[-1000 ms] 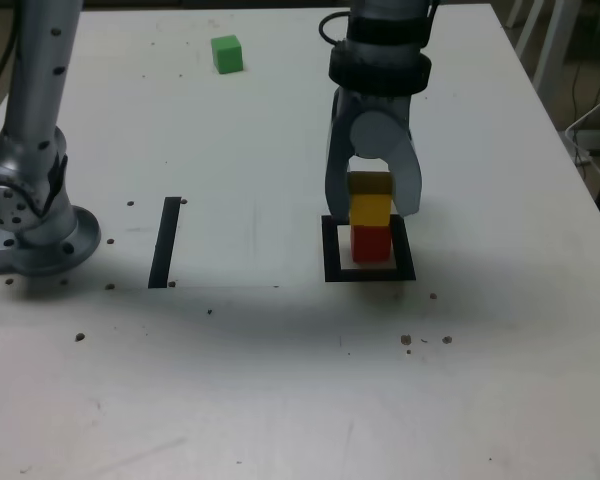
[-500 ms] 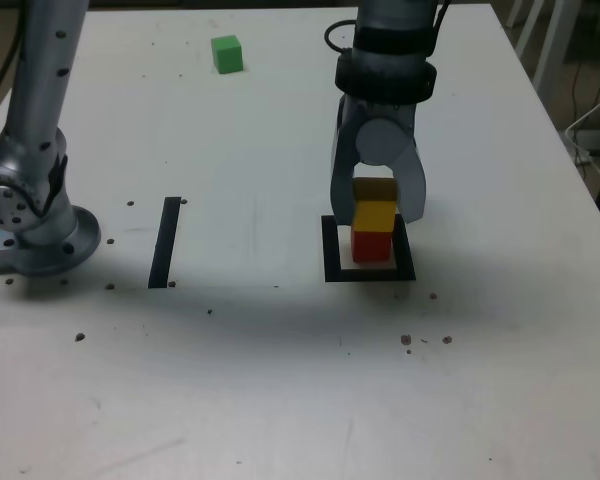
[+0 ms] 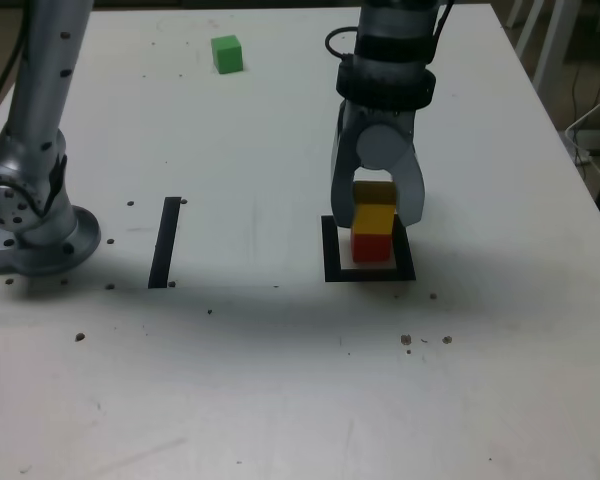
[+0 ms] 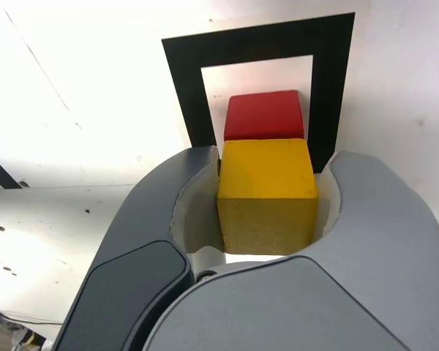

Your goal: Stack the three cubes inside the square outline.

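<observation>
Though no writing readable, end effector pinches yellow cube over red cube.

Black bar on white table

The grey, curved two-fingered gripper is closed on a solid yellow cube — one finger against each side face. Just past the yellow cube shows a solid red cube inside the white centre of the thick black square outline, which is marked flat on the white tabletop — whether the two cubes touch cannot be told.
</observation>
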